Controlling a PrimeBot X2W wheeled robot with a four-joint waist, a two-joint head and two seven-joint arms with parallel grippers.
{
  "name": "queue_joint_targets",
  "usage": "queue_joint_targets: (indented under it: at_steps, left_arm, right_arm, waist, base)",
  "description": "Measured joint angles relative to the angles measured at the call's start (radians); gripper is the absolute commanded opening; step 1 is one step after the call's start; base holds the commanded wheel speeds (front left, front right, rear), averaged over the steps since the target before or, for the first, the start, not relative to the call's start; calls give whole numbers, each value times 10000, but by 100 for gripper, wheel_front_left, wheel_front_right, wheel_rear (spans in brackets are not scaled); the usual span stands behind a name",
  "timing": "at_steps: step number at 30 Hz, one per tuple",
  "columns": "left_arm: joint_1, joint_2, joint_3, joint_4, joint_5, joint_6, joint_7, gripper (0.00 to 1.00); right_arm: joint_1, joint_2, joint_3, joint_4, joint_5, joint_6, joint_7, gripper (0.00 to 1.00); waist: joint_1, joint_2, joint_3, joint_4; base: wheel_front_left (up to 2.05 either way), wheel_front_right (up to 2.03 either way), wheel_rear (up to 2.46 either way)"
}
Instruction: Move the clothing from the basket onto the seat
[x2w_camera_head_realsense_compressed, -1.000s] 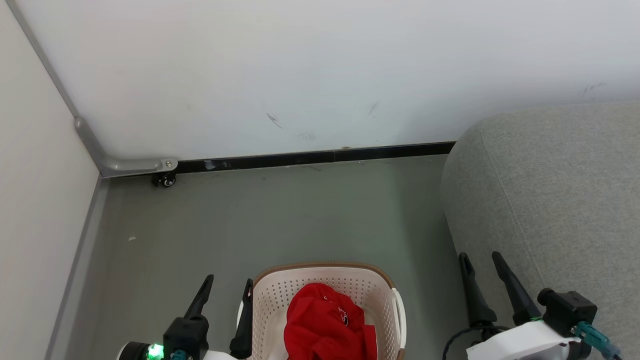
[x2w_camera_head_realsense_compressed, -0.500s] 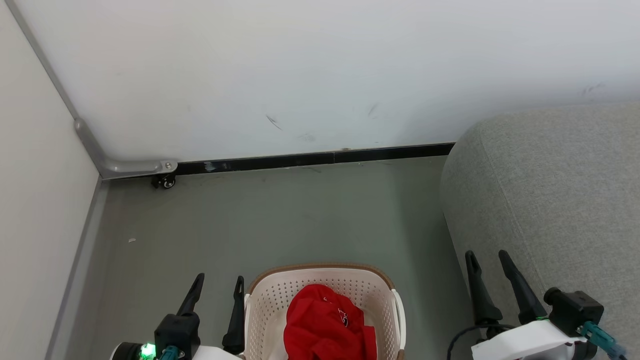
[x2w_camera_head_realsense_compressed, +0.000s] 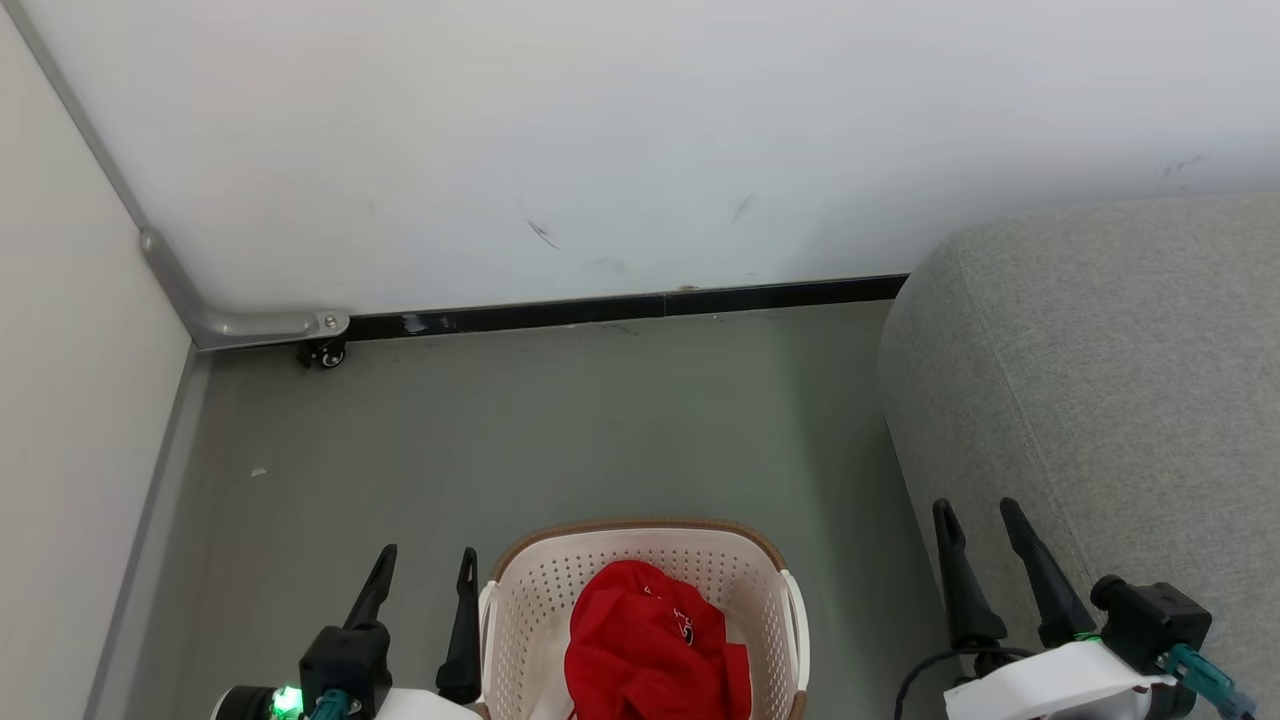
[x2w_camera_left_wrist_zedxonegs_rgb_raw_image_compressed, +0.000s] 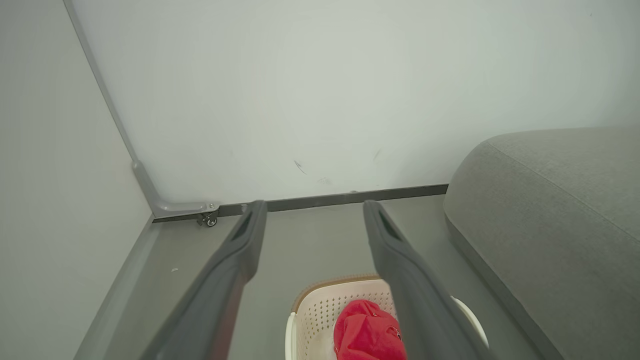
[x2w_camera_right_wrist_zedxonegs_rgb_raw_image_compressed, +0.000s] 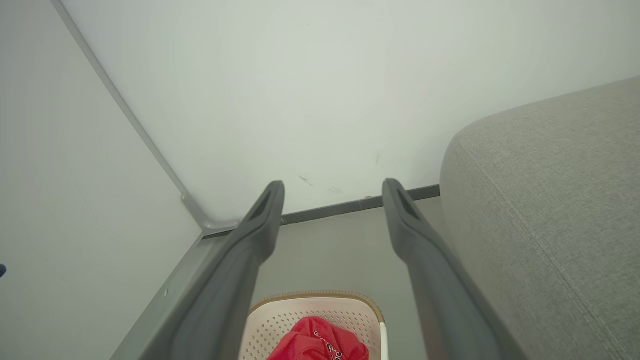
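Note:
A crumpled heap of red clothing (x2w_camera_head_realsense_compressed: 650, 650) with a bit of white lettering lies inside the cream perforated basket (x2w_camera_head_realsense_compressed: 640, 535), which stands on the floor at the bottom centre. The same clothing (x2w_camera_left_wrist_zedxonegs_rgb_raw_image_compressed: 367, 332) and basket (x2w_camera_left_wrist_zedxonegs_rgb_raw_image_compressed: 312, 312) sit low in the left wrist view, and again as clothing (x2w_camera_right_wrist_zedxonegs_rgb_raw_image_compressed: 310, 340) and basket (x2w_camera_right_wrist_zedxonegs_rgb_raw_image_compressed: 312, 300) in the right wrist view. My left gripper (x2w_camera_head_realsense_compressed: 425, 560) is open just left of the basket, holding nothing. Open and empty too, my right gripper (x2w_camera_head_realsense_compressed: 975, 510) hangs beside the grey seat (x2w_camera_head_realsense_compressed: 1110, 380) at the right.
A white wall with a black baseboard (x2w_camera_head_realsense_compressed: 620, 305) closes the far side. A second wall runs down the left, with a grey metal bracket (x2w_camera_head_realsense_compressed: 240, 322) and a small caster (x2w_camera_head_realsense_compressed: 328, 354) in the corner. Grey floor (x2w_camera_head_realsense_compressed: 560, 430) lies between the basket and the wall.
The left gripper has shifted slightly to the left, away from the basket rim. The right gripper shifted slightly right. The head view has shifted a little.

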Motion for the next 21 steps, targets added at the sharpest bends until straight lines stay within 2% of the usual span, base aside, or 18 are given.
queue_joint_targets:
  at_steps: [13, 21]
  left_arm:
    - [-557, 44, -50, 44, 146, -17, -2, 100]
    - [-1126, 102, -489, 721, 485, -293, -31, 100]
  right_arm:
    - [0, 13, -217, -360, -2, 0, -2, 100]
    - [51, 29, -746, -694, -199, 0, -12, 100]
  waist:
    - [0, 0, 430, -85]
    - [-1, 0, 876, -232]
  base:
    - [0, 0, 0]
    - [0, 0, 0]
